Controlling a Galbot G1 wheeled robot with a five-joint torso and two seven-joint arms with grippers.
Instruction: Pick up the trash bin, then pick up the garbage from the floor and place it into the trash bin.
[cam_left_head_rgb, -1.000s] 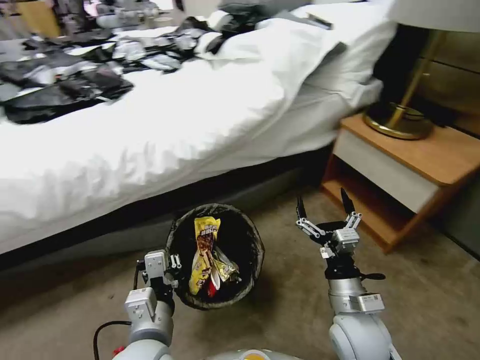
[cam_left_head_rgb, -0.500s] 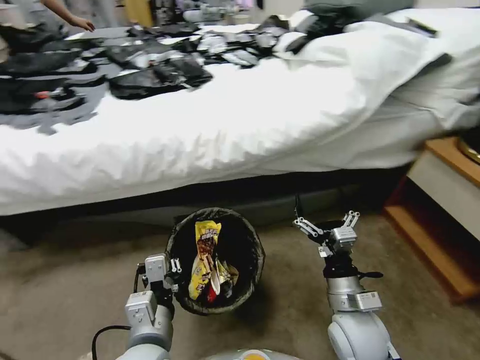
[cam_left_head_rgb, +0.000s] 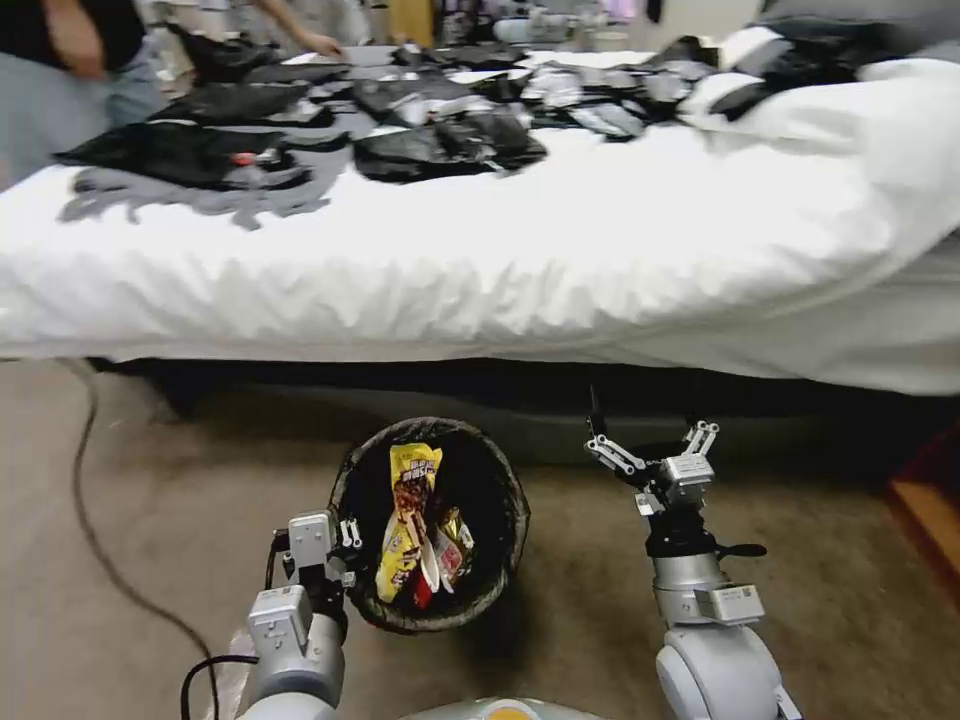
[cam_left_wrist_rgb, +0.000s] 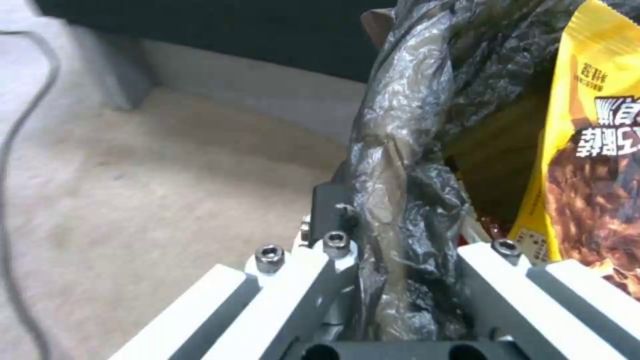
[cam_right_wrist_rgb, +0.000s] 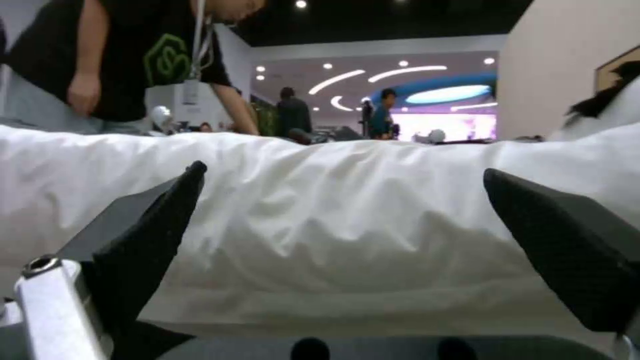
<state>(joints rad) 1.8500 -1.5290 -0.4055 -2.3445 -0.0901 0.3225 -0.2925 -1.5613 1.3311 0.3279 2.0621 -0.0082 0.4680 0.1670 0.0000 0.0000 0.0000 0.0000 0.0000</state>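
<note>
One round black-lined trash bin (cam_left_head_rgb: 498, 478) is counted; one yellow-brown snack wrapper (cam_left_head_rgb: 407, 515) and two grippers.

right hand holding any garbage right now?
No. In the right wrist view the right hand is open with only the white bed sheet showing between its fingers.

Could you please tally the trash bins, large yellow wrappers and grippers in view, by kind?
trash bin: 1
large yellow wrapper: 1
grippers: 2 (left gripper shut on the trash bin, right gripper open)
Total: 4
</note>
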